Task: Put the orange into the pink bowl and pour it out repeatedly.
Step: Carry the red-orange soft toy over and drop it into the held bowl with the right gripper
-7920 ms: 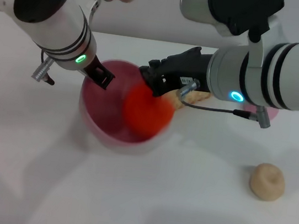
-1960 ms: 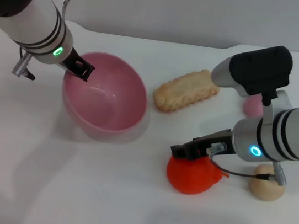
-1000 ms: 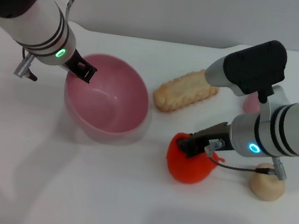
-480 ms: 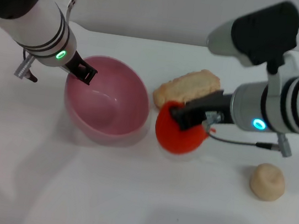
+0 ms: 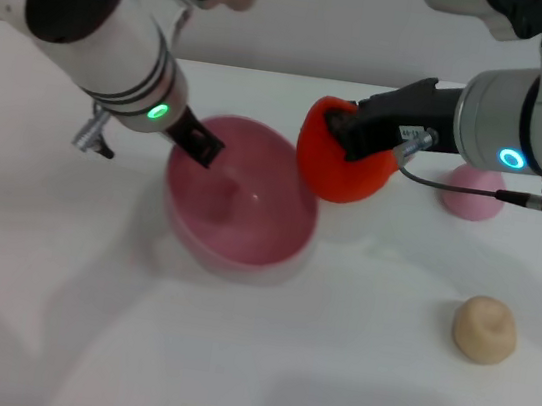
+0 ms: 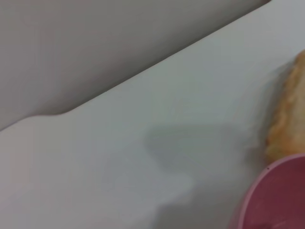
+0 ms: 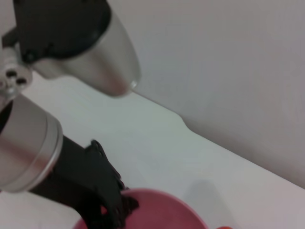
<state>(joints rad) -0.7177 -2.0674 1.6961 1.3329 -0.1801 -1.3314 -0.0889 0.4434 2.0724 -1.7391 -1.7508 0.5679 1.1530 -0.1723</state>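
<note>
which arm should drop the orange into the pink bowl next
Right. The right gripper is shut on the orange, lifted beside the pink bowl rim. The left gripper is on the bowl's far rim, apparently steadying it.

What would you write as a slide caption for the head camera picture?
Right gripper carries the orange above the pink bowl's rim, while the left gripper grips the bowl's far edge.

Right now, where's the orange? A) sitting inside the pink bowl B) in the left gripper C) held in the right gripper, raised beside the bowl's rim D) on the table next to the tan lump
C: the right gripper grips the orange off the table, just beside the pink bowl, whose rim the left gripper holds.
</note>
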